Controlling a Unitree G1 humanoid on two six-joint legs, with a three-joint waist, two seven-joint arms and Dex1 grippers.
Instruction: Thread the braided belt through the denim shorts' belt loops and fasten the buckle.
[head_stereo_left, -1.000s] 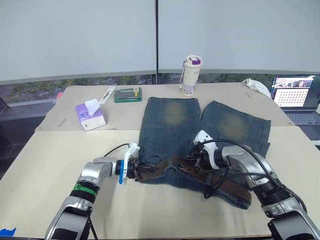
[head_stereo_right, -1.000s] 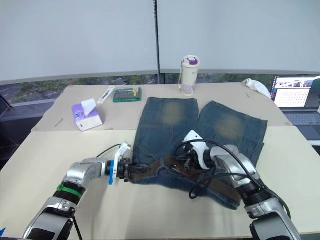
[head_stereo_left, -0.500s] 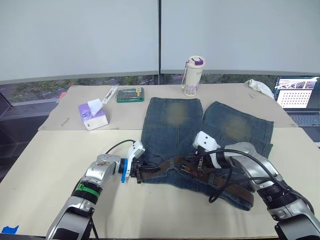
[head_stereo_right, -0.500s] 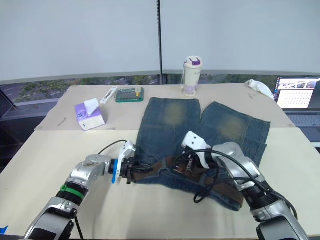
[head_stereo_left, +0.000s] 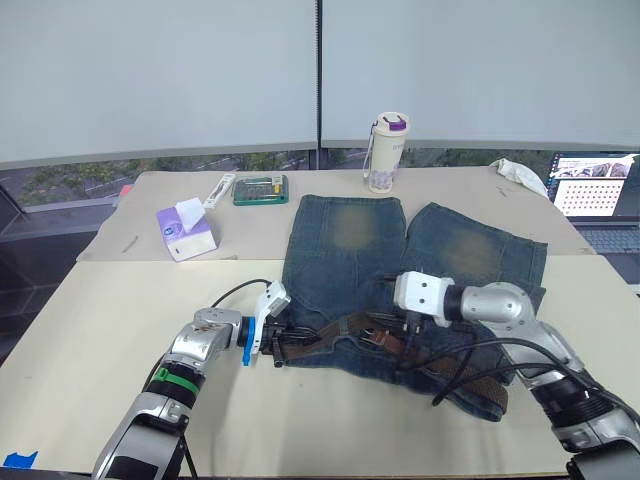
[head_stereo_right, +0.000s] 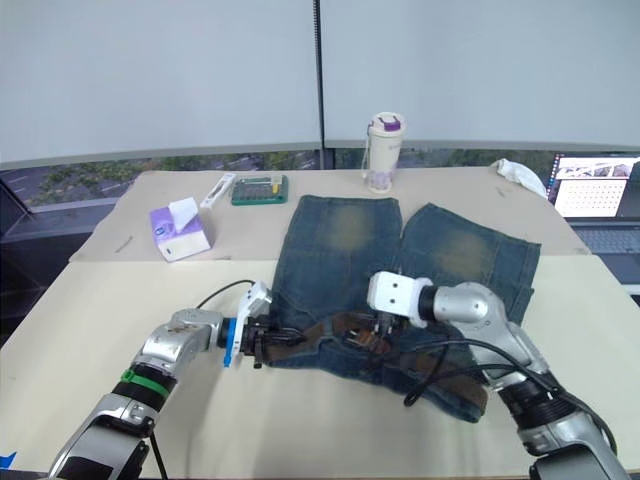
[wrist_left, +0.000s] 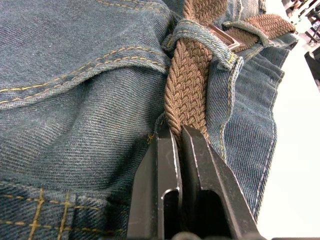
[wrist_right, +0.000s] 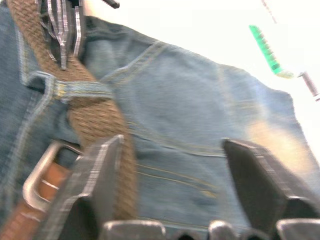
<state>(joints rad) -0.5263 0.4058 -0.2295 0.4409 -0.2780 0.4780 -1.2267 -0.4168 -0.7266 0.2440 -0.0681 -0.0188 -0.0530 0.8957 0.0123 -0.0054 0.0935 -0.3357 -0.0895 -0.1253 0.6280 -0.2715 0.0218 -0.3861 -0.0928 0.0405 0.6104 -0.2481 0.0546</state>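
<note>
At the waistband of the denim shorts (head_stereo_left: 400, 250), lying flat on your counter (head_stereo_left: 90, 320), your left gripper (wrist_left: 180, 137) is still pinching the braided belt (wrist_left: 187, 85) under a belt loop (wrist_left: 200, 32). Your right gripper (wrist_right: 172, 150) has swung round, fingers spread wide over the buckle (wrist_right: 42, 170).

Denim shorts (head_stereo_left: 345, 250): blue, faded yellowish patches on both legs; lay flat on the worktop (head_stereo_left: 90, 330), waistband nearest the robot, legs pointing away.

Braided belt (wrist_left: 187, 82): brown woven strap; ran along the waistband, its far portion trailing off across the shorts' right side.

Belt loops (wrist_left: 200, 35): narrow denim strips with yellow stitching; one wrapped over the strap, another (wrist_right: 75, 90) likewise crossed it.

Buckle (wrist_right: 37, 172): pale metal frame, rounded; lay on the waistband at the strap's leather-coloured end.
</note>
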